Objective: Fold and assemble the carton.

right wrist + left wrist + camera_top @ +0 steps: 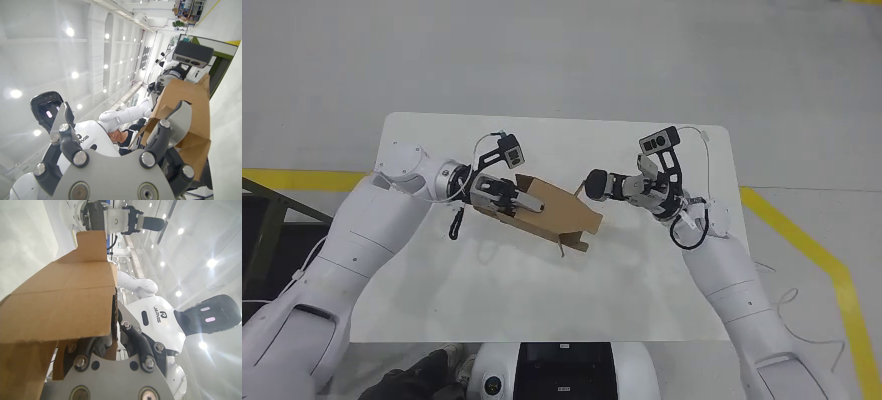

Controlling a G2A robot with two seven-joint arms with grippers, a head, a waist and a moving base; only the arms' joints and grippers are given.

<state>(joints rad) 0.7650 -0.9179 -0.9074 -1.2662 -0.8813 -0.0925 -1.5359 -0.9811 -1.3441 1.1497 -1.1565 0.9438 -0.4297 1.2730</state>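
Note:
A brown carton [557, 210] is held up, partly folded, above the middle of the white table, its long axis running from back left to front right. My left gripper [507, 195] is shut on the carton's left end, one finger [132, 332] lying against the cardboard wall [56, 306]. At the carton's right end my right gripper [594, 185] stands open, its fingers spread wide. One right finger [179, 117] is close against the carton's end flaps [191, 94], while the other [62, 115] is out in free air. The right gripper [141, 220] also shows beyond the carton's far flap.
The white table [642, 290] has bare room in front of and behind the carton. Yellow floor tape [802, 240] runs past the table's right side. A dark frame [267, 205] stands off the left edge.

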